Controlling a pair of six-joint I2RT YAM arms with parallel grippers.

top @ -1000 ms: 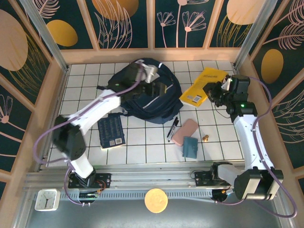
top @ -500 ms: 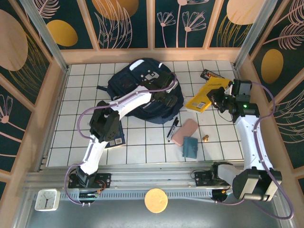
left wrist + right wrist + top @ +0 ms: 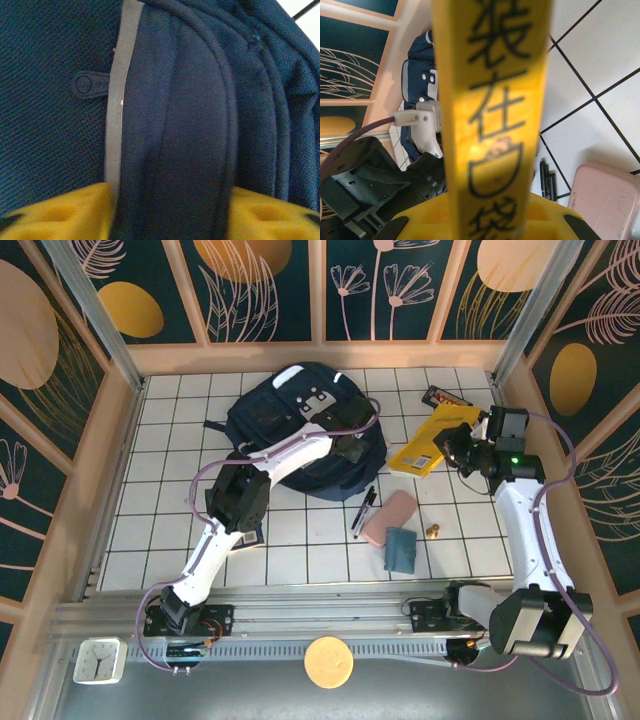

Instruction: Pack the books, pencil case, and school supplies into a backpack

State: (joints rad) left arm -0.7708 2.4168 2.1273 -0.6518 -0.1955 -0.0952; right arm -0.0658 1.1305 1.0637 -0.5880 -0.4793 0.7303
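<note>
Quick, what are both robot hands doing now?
Left end effector: astride a backpack fold; grip cannot be told.
Right end effector: closed, holding the yellow book.

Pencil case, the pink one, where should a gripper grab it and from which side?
Probably across the narrow width of the pencil case, toward its far end, coming straight down. It lies flat and slanted on the tiles, so its long sides offer the pinch. The pen crowds its near left corner and the teal pad sits at its near end; the far half looks freer.
</note>
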